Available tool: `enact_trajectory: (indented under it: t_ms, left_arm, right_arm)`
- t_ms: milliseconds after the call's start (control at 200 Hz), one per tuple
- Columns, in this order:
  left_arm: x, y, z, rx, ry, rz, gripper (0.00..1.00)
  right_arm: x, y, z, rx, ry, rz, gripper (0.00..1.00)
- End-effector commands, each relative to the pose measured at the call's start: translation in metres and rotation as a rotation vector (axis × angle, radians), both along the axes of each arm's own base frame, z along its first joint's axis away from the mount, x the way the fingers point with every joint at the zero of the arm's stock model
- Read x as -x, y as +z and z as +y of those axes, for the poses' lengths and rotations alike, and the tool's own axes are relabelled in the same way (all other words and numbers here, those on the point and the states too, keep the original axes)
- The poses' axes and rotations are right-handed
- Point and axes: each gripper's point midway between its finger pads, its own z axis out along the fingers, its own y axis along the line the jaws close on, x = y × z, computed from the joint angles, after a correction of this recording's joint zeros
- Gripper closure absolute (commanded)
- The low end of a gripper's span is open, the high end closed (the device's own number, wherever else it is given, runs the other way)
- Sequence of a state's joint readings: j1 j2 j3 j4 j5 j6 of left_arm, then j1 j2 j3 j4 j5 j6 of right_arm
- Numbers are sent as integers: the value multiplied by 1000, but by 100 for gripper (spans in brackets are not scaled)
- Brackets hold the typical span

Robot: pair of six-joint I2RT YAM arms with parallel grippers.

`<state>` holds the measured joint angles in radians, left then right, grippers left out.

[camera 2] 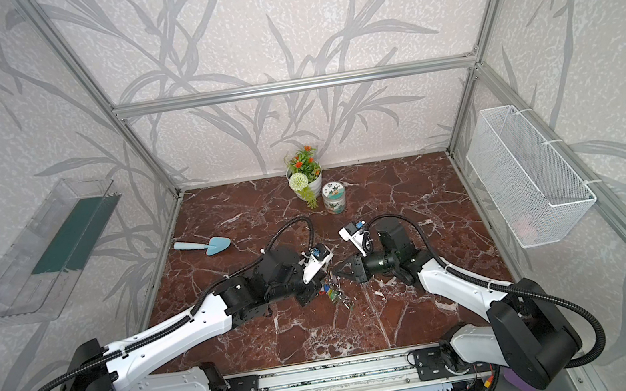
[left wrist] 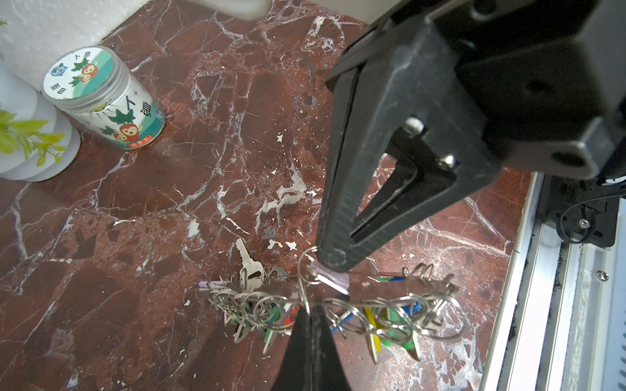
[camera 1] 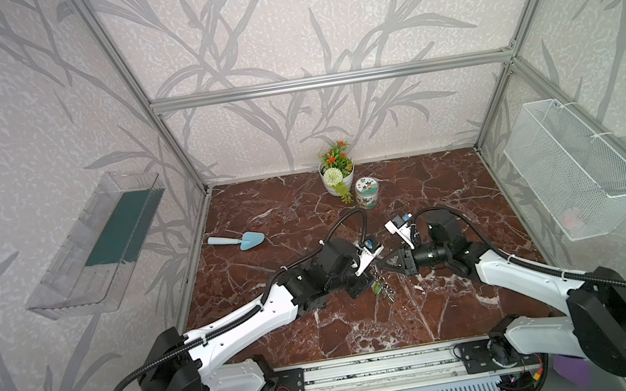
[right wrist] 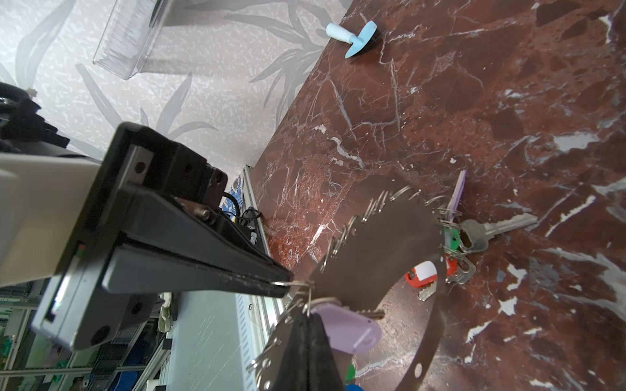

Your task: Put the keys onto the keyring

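Observation:
The keyring is a big metal loop strung with small rings, grey keys and coloured tags. It shows in both top views at mid-table, its far end resting on the marble. My left gripper is shut on a small ring. My right gripper is shut on the small ring of the keys, whose lilac tag hangs right against the loop. The key behind the tag is mostly hidden. The two fingertips almost meet.
At the back stand a white flower pot and a printed tin. A light blue trowel lies at the left. A clear shelf and a wire basket hang on the side walls.

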<state>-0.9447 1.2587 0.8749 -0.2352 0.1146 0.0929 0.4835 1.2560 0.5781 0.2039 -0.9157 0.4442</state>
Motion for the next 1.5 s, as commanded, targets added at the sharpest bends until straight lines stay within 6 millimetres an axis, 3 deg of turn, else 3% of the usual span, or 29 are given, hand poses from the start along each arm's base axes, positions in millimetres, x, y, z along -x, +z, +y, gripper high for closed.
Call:
enact_trajectory:
  t_ms: [0, 345, 700, 925, 1499]
  left_arm:
    - [0, 31, -12, 90, -39, -86, 100]
    - [-5, 45, -4, 156, 39, -133, 100]
    - [-10, 80, 6, 388, 131, -231, 100]
    - [-13, 107, 1, 501, 140, -263, 100]
    - [-22, 142, -19, 650, 122, -314, 100]
  right_arm:
    - [1, 2, 3, -9, 19, -2, 100]
    - [0, 3, 8, -35, 36, 52, 100]
    - [-2, 31, 13, -111, 58, 25, 100]
    - [-4, 53, 10, -148, 68, -7, 100]
    - [-22, 92, -14, -211, -23, -107, 100]
